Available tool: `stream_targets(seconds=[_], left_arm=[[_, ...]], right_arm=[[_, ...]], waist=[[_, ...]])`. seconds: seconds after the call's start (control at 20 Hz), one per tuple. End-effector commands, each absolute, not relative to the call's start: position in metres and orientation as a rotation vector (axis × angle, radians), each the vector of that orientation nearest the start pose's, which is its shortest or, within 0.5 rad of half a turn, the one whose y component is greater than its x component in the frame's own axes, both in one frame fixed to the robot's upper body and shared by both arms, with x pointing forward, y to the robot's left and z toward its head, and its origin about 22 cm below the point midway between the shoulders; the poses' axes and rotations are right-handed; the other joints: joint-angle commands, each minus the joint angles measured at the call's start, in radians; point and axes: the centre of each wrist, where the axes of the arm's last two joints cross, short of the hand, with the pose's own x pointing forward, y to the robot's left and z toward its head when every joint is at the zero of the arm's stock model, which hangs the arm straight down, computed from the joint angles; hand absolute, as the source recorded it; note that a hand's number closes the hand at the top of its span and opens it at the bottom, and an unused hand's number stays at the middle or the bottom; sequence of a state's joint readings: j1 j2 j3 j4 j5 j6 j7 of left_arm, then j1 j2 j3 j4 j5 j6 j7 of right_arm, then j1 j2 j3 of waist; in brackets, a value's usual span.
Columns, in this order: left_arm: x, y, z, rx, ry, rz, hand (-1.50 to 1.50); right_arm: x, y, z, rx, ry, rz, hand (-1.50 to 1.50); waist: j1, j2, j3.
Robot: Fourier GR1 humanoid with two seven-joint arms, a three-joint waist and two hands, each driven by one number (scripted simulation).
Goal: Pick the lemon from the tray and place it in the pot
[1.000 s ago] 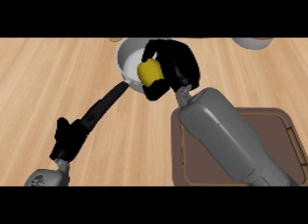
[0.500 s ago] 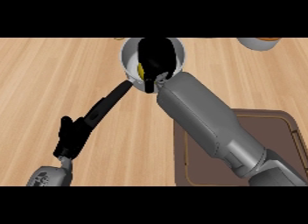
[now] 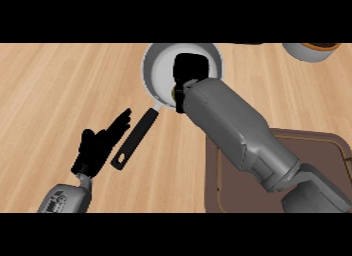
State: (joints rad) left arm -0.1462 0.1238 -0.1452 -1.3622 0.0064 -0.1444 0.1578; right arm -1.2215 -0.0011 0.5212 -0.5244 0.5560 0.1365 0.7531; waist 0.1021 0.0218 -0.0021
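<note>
Right hand [image 3: 192,67] sits above the pot [image 3: 154,60], and I cannot tell whether it grips anything. Left hand [image 3: 96,147] is released, fingers straight, just beside the handle [image 3: 135,140].

counter [image 3: 46,90]: light wood, straight grain visible, satin finish, no glare. pot [image 3: 151,62]: pale grey-white wall, smooth, soft sheen inside; enamel or metal, can't tell which. pot handle [image 3: 135,140]: black, smooth, matt, looks like plastic. tray [image 3: 330,150]: dark brown, matt, flat face with a thin rim line; plastic or stained wood, can't tell. right forearm [image 3: 231,130] and left forearm [image 3: 64,197]: grey hard shell, smooth, slight sheen on the curved panels, plastic or painted metal. right hand [image 3: 190,67] and left hand [image 3: 98,147]: flat black, matt, no highlights, no texture readable. bowl [image 3: 304,55] at far edge: pale grey outside, smooth.
</note>
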Motion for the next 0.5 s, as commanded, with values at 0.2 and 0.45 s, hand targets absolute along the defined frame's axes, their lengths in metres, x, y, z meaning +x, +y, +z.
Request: stream_targets(seconds=[0.2,0.45], left_arm=[[0.281,0.206,-0.012,-0.129,-1.308,-0.381,0.0],[0.279,0.221,-0.014,-0.134,-1.299,-0.363,0.0]], right_arm=[[0.409,-0.014,0.117,-0.709,-1.219,0.948,-1.5],[0.413,-0.009,0.159,-0.589,-1.504,0.588,-1.5]], waist=[[0.018,0.008,0.003],[0.009,0.005,0.003]])
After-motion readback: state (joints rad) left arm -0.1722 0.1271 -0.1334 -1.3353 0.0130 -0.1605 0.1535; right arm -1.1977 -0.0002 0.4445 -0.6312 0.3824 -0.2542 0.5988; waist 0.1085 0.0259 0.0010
